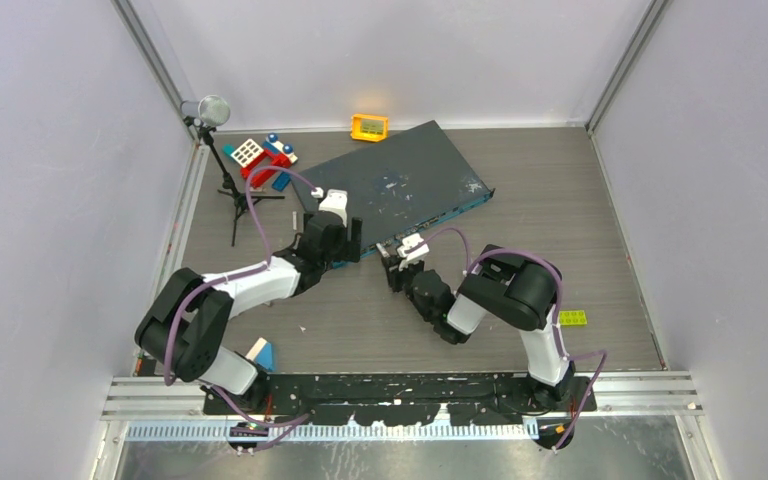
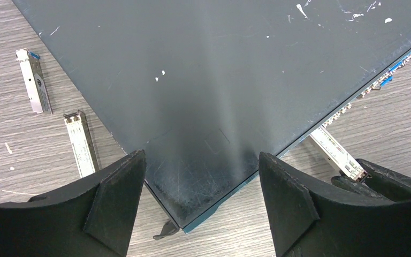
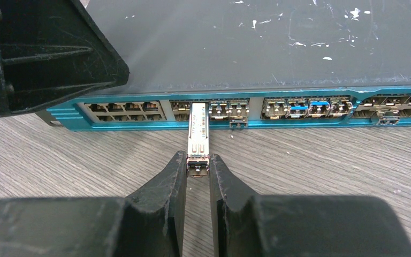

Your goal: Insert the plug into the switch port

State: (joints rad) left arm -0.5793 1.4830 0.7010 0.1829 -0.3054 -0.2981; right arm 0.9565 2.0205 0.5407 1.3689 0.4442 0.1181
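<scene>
The switch (image 1: 400, 190) is a flat dark-grey box with white scuffs, lying at an angle on the table. Its teal front face (image 3: 278, 122) carries a row of ports. The plug (image 3: 198, 134) is a thin silver module. My right gripper (image 3: 198, 163) is shut on its rear end, and its front tip sits in the mouth of a switch port (image 3: 198, 107). My left gripper (image 2: 200, 176) is open, one finger either side of the switch's near corner (image 2: 192, 203). I cannot tell whether it touches. The plug (image 2: 334, 150) also shows at the right of the left wrist view.
Two spare silver modules (image 2: 33, 80) (image 2: 81, 143) lie on the table left of the switch. A small orange-yellow box (image 1: 369, 126), toy bricks (image 1: 265, 160) and a stand with a metal cylinder (image 1: 207, 110) sit at the back left. A green brick (image 1: 572, 318) lies at right.
</scene>
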